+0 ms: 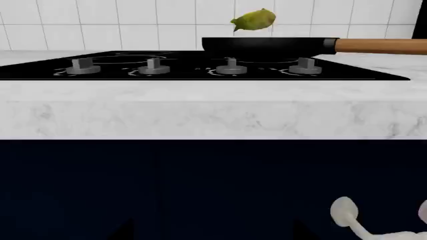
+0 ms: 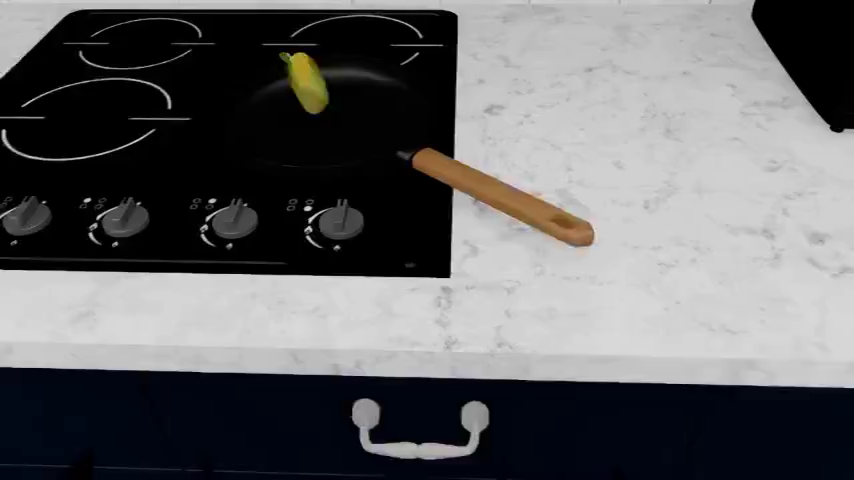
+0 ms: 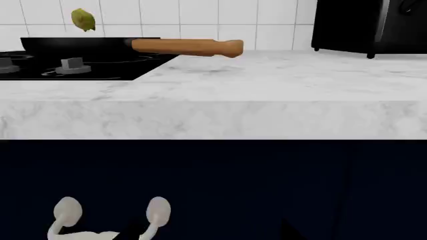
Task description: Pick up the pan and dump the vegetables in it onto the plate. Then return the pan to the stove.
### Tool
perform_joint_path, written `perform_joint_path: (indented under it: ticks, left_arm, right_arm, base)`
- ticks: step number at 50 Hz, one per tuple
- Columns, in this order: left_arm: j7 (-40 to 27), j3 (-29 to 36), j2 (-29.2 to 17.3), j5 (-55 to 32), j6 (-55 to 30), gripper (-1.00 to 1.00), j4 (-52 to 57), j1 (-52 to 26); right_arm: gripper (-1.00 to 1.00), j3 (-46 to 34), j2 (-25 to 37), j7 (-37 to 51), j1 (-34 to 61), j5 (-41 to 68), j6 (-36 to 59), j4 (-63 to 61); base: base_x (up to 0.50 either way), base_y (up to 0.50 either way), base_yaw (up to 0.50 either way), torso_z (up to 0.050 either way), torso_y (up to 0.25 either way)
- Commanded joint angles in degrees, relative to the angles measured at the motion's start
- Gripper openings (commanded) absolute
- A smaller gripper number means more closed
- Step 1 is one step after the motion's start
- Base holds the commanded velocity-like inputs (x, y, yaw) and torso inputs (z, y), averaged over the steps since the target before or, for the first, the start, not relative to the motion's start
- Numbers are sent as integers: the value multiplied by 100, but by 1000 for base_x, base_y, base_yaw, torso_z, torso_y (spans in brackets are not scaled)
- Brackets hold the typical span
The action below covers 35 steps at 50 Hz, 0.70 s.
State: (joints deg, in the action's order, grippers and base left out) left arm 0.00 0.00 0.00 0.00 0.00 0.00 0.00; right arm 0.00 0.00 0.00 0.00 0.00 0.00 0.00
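Observation:
The black pan (image 2: 327,125) sits on the stove (image 2: 134,150) over its front right burner. Its wooden handle (image 2: 501,195) sticks out to the right over the marble counter. The yellow corn cob (image 2: 307,82) is in the air above the pan; in the left wrist view the corn cob (image 1: 253,20) shows above the pan (image 1: 267,47) rim. The plate is out of view. Both arms hang low in front of the dark cabinet. My left gripper (image 1: 213,236) and right gripper (image 3: 207,236) show only as dark fingertips set wide apart, with nothing between them.
A white drawer handle (image 2: 418,425) is on the navy cabinet front below the counter edge. A black appliance (image 2: 807,60) stands at the back right of the marble counter (image 2: 641,280). Grey knobs (image 2: 227,220) line the stove's front.

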Motion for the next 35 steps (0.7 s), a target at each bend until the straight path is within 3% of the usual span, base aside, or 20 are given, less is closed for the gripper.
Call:
perform_joint_path:
  ticks: [1,15,16,17,26,35]
  left_arm:
    - [-64,64,-57,-56,0,100,0,0]
    - [-393,477,-343,77,178,100,274,206]
    - [-1663,1037,-1258,-1403,307,100,-240,943]
    - [-148,67,-47,-20,-194,100,4,-55]
    - [-340,394,-272,-30,-147,100,191,63]
    - [-318,425,-506,-225,-1398,100,1634,201]
  right_arm:
    - [100,-72,54,72,0,54,0,0]
    - [100,-370,291,446,-76,159,168,-257]
    - [100,-1,1049,2202,-1928,370,989,-2087]
    - [100,-56,58,11,-49,125,24,-77]
    - [100,-340,246,170,-25,284,120,-184]
    - [100,-456,504,184,-147,319,950,-1126]
  base:
    - [0,0,0,0,0]
    - [0,0,0,2,7]
    - [-10,-5,0,0,0]
    - [0,0,0,0,0]
    - [0,0,0,-1,2]
    - [0,0,0,49,65]
